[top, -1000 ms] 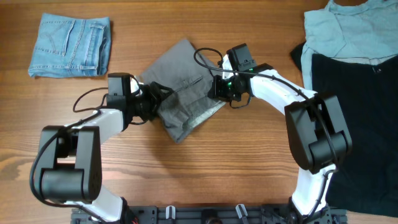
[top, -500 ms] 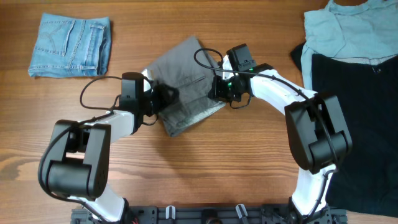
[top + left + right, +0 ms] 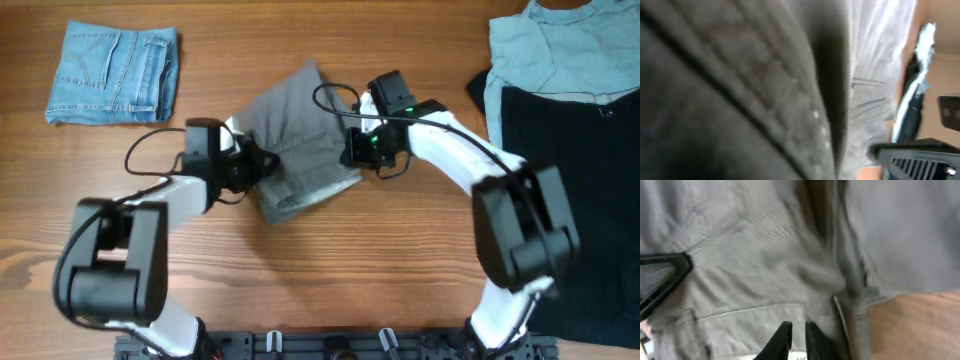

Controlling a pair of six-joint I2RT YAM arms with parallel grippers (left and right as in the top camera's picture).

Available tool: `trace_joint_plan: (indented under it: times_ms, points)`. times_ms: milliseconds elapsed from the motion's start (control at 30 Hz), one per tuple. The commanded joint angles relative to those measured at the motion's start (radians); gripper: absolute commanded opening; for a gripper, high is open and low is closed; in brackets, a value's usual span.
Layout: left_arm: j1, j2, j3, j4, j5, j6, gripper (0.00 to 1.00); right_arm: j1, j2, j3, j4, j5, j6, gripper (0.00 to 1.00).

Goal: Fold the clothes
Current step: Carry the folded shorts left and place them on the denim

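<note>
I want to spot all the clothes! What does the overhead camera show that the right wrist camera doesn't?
Only overhead: folded blue jeans, a dark garment and a pale shirt at the right edge, and the left claw at the shorts. Only right wrist: stitching up close, and the right claw with its tips close together on the cloth. Both: the grey shorts.

Seemingly a robotics lab: left arm and right arm (white shells, black joints) rise from a rail at a wooden bench's edge.
</note>
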Motion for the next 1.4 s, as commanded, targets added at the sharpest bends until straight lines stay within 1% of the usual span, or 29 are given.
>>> trace_joint_plan:
  times_ms: [0, 133, 233, 300, 433, 533, 700, 767, 867, 933, 1033, 1133, 1267, 1367]
  points:
    - [0.077, -0.109, 0.095, -0.085, 0.163, 0.025, 0.04, -0.035, -0.175, 0.002, -0.026, 0.033, -0.059, 0.18]
    - [0.154, -0.184, 0.203, -0.134, 0.236, 0.024, 0.04, -0.065, -0.281, 0.002, -0.045, 0.04, -0.059, 0.2]
    - [0.197, -0.203, 0.275, -0.134, 0.246, 0.008, 0.04, -0.073, -0.327, 0.002, -0.046, 0.042, -0.058, 0.2]
    - [0.23, -0.204, 0.33, -0.124, 0.238, -0.006, 0.04, -0.073, -0.341, 0.002, -0.046, 0.055, -0.056, 0.21]
    - [0.288, -0.203, 0.398, -0.055, 0.163, -0.006, 0.04, -0.072, -0.342, 0.002, -0.053, 0.056, -0.055, 0.2]
    - [0.359, -0.185, 0.428, 0.039, 0.1, -0.006, 0.04, -0.072, -0.342, 0.002, -0.082, 0.056, -0.055, 0.2]
    - [0.452, -0.126, 0.435, 0.128, 0.005, -0.005, 0.04, -0.072, -0.342, 0.002, -0.143, 0.056, -0.056, 0.19]
    - [0.494, -0.061, 0.435, 0.204, -0.004, -0.007, 0.04, -0.072, -0.342, 0.002, -0.168, 0.056, -0.055, 0.19]
    - [0.528, 0.01, 0.435, 0.239, -0.061, -0.006, 0.04, -0.072, -0.342, 0.002, -0.195, 0.051, -0.041, 0.18]
    - [0.553, 0.059, 0.435, 0.286, -0.065, -0.007, 0.04, -0.072, -0.342, 0.002, -0.223, 0.051, -0.024, 0.18]
    - [0.583, 0.122, 0.435, 0.36, -0.065, -0.051, 0.04, -0.072, -0.342, 0.002, -0.241, 0.051, -0.024, 0.18]
    - [0.604, 0.15, 0.437, 0.388, -0.071, -0.062, 0.04, -0.072, -0.342, 0.002, -0.25, 0.051, -0.002, 0.18]
    - [0.631, 0.159, 0.441, 0.388, -0.086, -0.058, 0.04, -0.072, -0.342, 0.002, -0.261, 0.047, 0.005, 0.18]
    - [0.639, 0.159, 0.441, 0.388, -0.13, -0.058, 0.04, -0.072, -0.342, 0.002, -0.262, 0.047, 0.005, 0.18]
